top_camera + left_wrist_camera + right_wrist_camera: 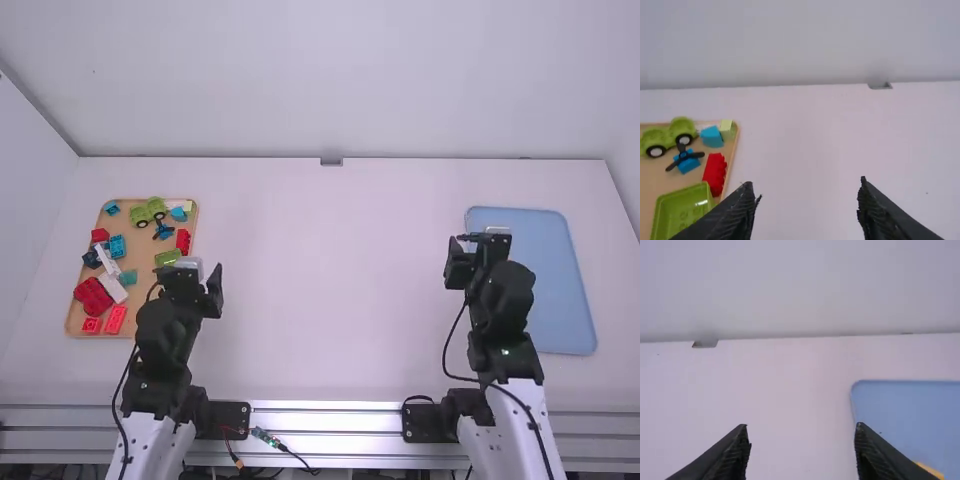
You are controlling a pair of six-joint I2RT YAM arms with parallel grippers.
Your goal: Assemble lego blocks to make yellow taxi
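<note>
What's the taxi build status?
Left jaws open, right jaws open, both empty. Green wheeled base and red block on brown tray. Yellow piece at blue tray. Nothing between either jaws.

White bench, tan tray, blue tray; red block, blue block, lime-green car with white-centred black wheels.

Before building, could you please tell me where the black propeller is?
In the left wrist view, the propeller sits on a small blue block in the left-hand tray, beside the red block.
</note>
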